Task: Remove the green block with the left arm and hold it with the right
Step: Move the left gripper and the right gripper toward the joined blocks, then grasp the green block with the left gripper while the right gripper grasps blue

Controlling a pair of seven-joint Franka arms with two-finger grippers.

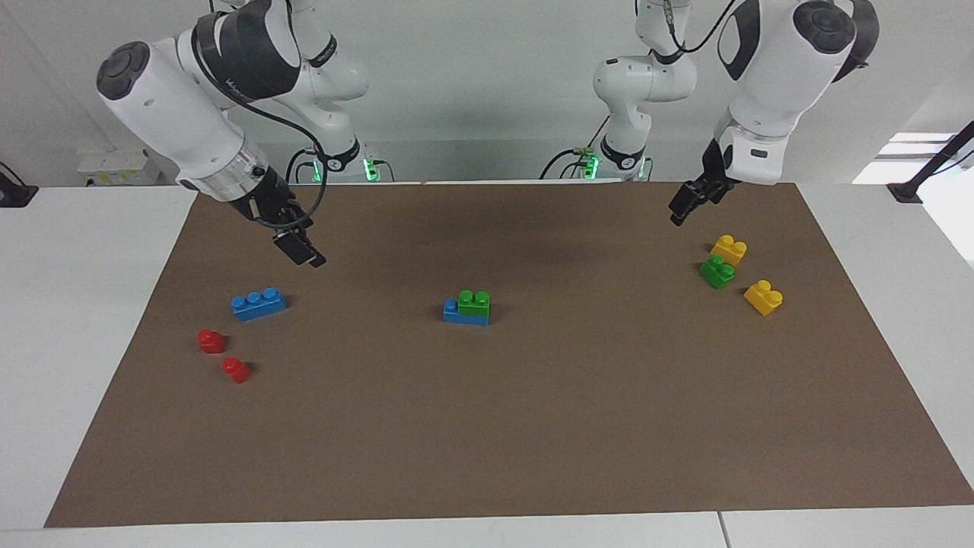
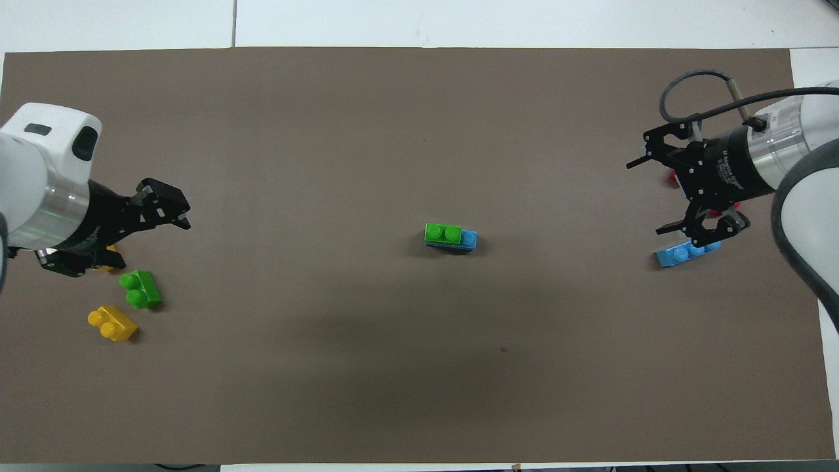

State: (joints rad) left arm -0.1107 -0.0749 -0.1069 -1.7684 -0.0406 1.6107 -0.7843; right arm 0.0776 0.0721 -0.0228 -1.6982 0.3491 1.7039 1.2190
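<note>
A green block (image 1: pixel 474 302) sits pressed onto one end of a blue brick (image 1: pixel 464 316) in the middle of the brown mat; it also shows in the overhead view (image 2: pixel 443 233) on the blue brick (image 2: pixel 468 240). A second green block (image 1: pixel 717 272) lies loose toward the left arm's end, also in the overhead view (image 2: pixel 140 290). My left gripper (image 1: pixel 679 209) hangs in the air over the mat near that loose block, also in the overhead view (image 2: pixel 169 206). My right gripper (image 1: pixel 300 250) is open and empty, up over the mat above a loose blue brick (image 1: pixel 258 303), also in the overhead view (image 2: pixel 645 196).
Two yellow bricks (image 1: pixel 728 248) (image 1: pixel 763 297) flank the loose green block. Two red bricks (image 1: pixel 211 340) (image 1: pixel 236 369) lie by the loose blue brick (image 2: pixel 685 254) at the right arm's end. The brown mat (image 1: pixel 487 441) covers most of the white table.
</note>
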